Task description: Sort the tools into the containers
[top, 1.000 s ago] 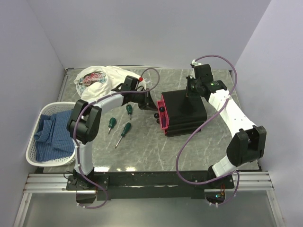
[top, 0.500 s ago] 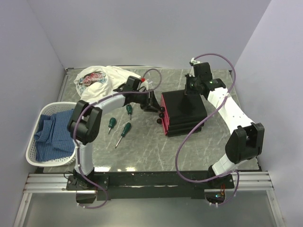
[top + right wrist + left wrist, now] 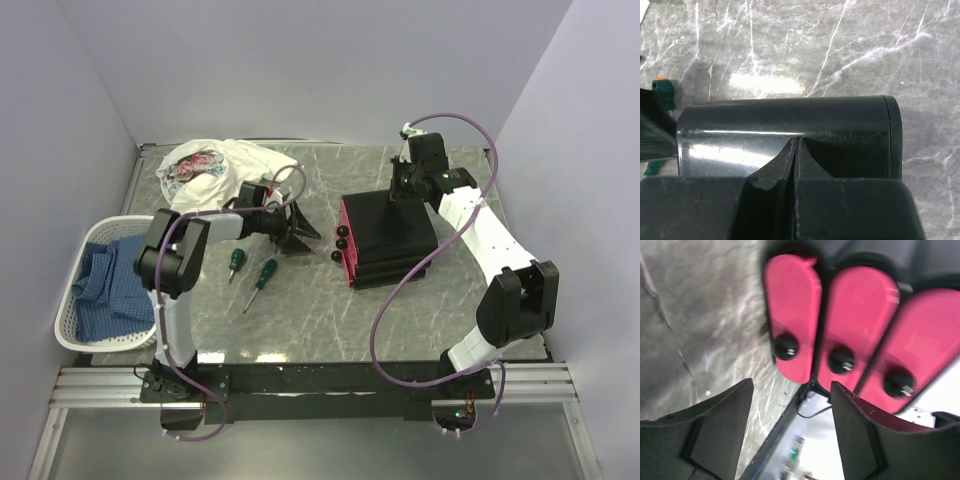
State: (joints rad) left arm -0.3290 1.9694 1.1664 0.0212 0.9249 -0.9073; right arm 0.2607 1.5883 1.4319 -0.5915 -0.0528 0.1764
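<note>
The drawer unit (image 3: 395, 240) stands right of centre on the table (image 3: 320, 320), facing left. The left tool (image 3: 791, 385) sits just left of it (not touching). A screwdriver (image 3: 265, 272) lies nearer and farther left, with a second screwdriver (image 3: 235, 260) on its left. The basket (image 3: 70, 335) is at the left edge, and a cloth (image 3: 225, 165) lies behind.

Pale lavender walls (image 3: 300, 70) enclose a grey marble-patterned table (image 3: 330, 310) under even light.

Grey marbled worktop (image 3: 330, 310). A black drawer unit (image 3: 395, 235) is set right of centre, pink fronts turned left. A green-handled screwdriver (image 3: 235, 260) and a second green-handled screwdriver (image 3: 266, 271) are laid near each other, left of centre. A white patterned cloth (image 3: 215, 168) is heaped at the far left corner. A white lattice basket (image 3: 110, 343) is seen at the left edge.
</note>
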